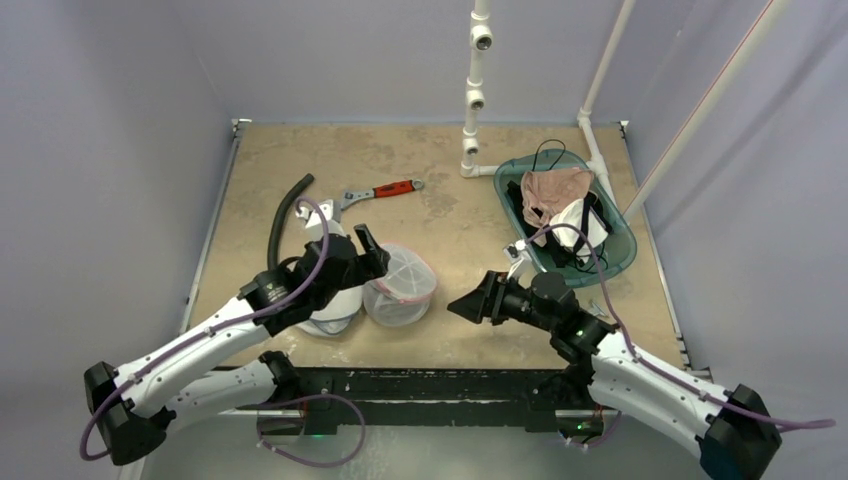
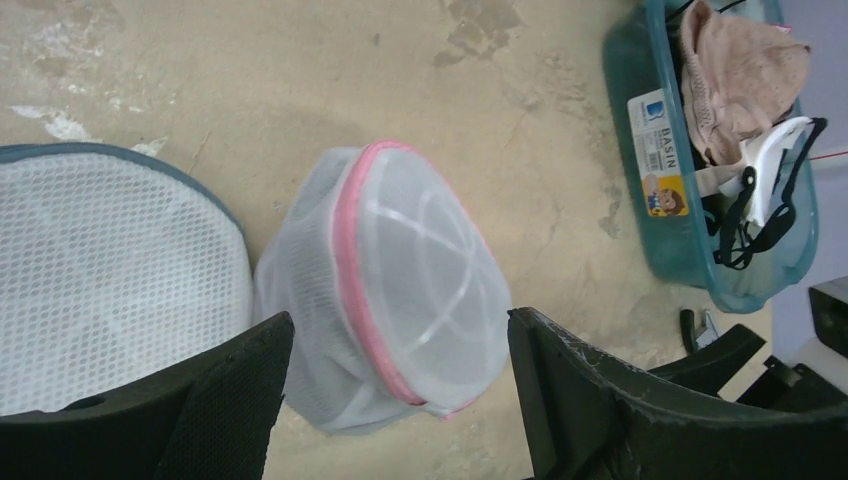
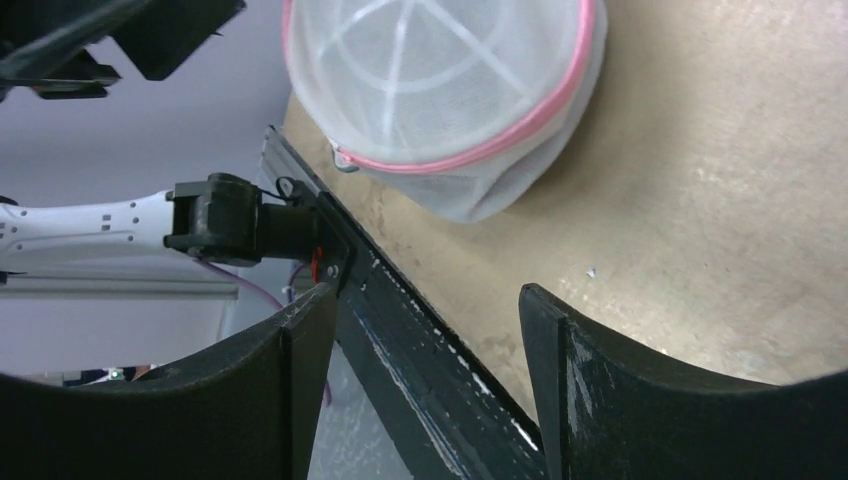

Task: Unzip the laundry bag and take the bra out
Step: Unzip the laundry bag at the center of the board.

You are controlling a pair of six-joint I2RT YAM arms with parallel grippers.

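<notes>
The laundry bag (image 1: 402, 285), a round white mesh pod with pink trim, stands upright on the table near the front edge. In the left wrist view the laundry bag (image 2: 420, 280) sits just beyond my left gripper (image 2: 400, 320), which is open and apart from it. The top view shows the left gripper (image 1: 370, 250) over the bag's left side. My right gripper (image 1: 465, 305) hovers open to the bag's right, pointing at it; the right gripper (image 3: 428, 295) faces the bag (image 3: 440, 70) and its metal zipper pull (image 3: 343, 160). A beige bra (image 1: 555, 188) lies in the teal basin (image 1: 625, 240).
A second mesh bag (image 2: 110, 270) with grey-blue trim lies left of the pink one, partly under my left arm. The basin also holds a white and black garment (image 2: 775, 165). A red-handled wrench (image 1: 385, 190), a black hose (image 1: 285, 215) and white pipes (image 1: 475, 100) are further back.
</notes>
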